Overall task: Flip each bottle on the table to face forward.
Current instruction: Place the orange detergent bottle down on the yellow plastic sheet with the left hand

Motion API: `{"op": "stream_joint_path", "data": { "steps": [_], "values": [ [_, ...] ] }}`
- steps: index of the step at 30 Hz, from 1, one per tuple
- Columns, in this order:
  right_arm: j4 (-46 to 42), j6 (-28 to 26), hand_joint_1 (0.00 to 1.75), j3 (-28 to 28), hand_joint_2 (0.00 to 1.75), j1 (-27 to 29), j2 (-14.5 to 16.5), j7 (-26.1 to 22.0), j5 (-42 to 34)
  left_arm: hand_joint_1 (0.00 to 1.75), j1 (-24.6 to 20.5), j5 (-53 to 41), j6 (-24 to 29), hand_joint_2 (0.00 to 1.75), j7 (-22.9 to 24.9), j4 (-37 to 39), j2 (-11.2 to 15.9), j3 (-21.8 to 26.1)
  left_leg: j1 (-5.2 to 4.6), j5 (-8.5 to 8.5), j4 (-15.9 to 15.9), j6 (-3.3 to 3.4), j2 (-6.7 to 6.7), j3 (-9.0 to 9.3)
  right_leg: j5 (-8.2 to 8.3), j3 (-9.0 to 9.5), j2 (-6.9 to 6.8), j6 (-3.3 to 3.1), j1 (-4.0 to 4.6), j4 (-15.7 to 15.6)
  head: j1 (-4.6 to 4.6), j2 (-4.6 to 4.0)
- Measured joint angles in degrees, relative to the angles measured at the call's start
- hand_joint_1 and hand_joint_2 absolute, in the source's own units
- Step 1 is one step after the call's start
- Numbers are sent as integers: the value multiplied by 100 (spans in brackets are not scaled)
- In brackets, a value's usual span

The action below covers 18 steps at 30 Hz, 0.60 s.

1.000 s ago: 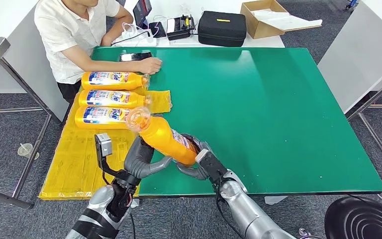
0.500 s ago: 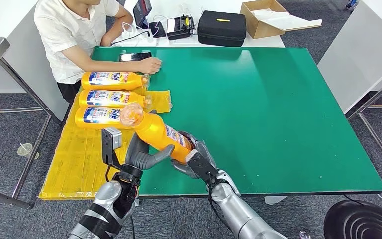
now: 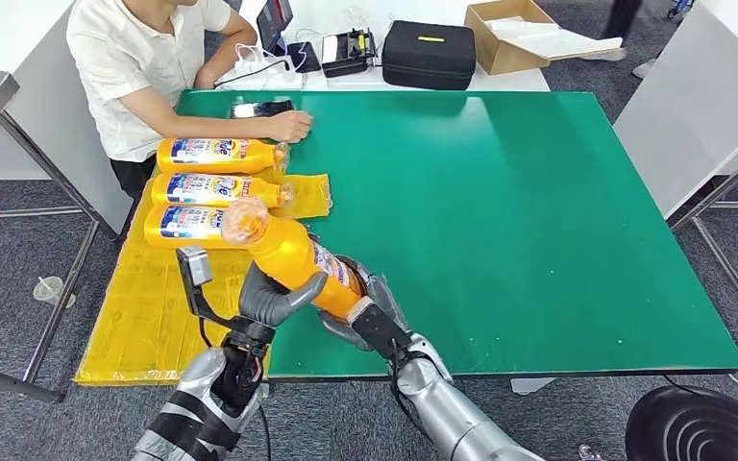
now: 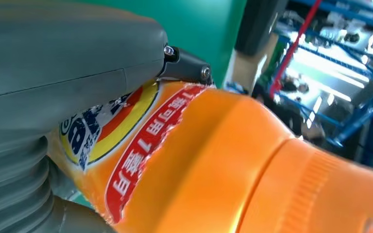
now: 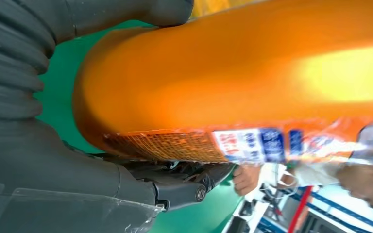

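We're holding the orange bottle (image 3: 298, 261) tilted above the tabletop (image 3: 538, 211) near edge, left hand (image 3: 267, 300) and right hand (image 3: 360, 312) both gripping its body. It's looking full, heavy, slick plastic, so we're judging a mid-body grip safest.

1. Green table (image 3: 538, 211) fills the middle of the head view; a yellow mat (image 3: 144, 298) covers its left edge.
2. Grey carpet floor (image 3: 19, 279) all round.
3. White desk (image 3: 346, 82) behind, carrying a black case (image 3: 430, 55), an open cardboard box (image 3: 514, 34), cables and small devices.
4. A person in a white shirt (image 3: 139, 58) sits at the far left corner.
5. Black round object (image 3: 701, 423) at lower right, possibly a stool seat.
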Motion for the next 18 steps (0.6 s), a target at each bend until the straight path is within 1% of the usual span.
{"op": "stream_joint_path", "data": {
  "steps": [2, 3, 4, 6, 7, 8, 14, 18],
  "values": [
    [0, 69, 175, 14, 175, 0, 4, -60, -61, 175, 14, 186, -252, 175, 43, -5, 37, 58, 0, 0, 0, 0, 0, 0, 0, 0, 0, 0, 0, 0, 0, 0],
    [0, 93, 171, 26, 175, 0, 7, -73, -80, 175, 20, 232, -327, 175, 58, -7, 49, 84, 0, 0, 0, 0, -1, 0, 0, 0, 0, 0, 0, 0, 0, 0],
    [0, 108, 135, 37, 175, 0, 9, -80, -94, 175, 26, 261, -372, 175, 70, -7, 58, 106, 0, 0, 0, 0, -1, 0, 0, 0, -1, 0, 0, 0, 0, 0],
    [0, 136, 48, 60, 175, 0, 14, -88, -126, 175, 37, 307, -432, 175, 84, -7, 67, 141, 0, 0, 0, 0, -1, 0, 0, 0, 0, 0, 0, 0, 0, 0],
    [-1, 160, 8, 75, 175, 0, 15, -92, -156, 175, 40, 333, -459, 175, 85, -7, 68, 150, 0, 0, 0, 0, -1, 0, 0, 0, 0, 0, 0, 0, 0, 0],
    [-4, 192, 0, 96, 175, 0, 17, -95, -202, 175, 41, 365, -494, 175, 85, -7, 68, 155, 0, 0, 0, 0, -1, 0, 0, 0, 0, 0, 0, 0, -1, 0],
    [-19, 258, 0, 203, 175, 1, 45, -101, -427, 175, 42, 423, -659, 175, 21, -54, 67, 158, 0, 0, 0, 0, -1, 0, 0, 0, 0, 0, 0, 0, 0, 0],
    [-17, 100, 0, 196, 175, 27, 60, -98, -643, 175, 52, 52, -437, 175, -174, -221, 64, 151, 0, 0, 0, 0, -1, 0, 0, 0, 0, 0, 0, 0, -1, 0]
  ]
}}
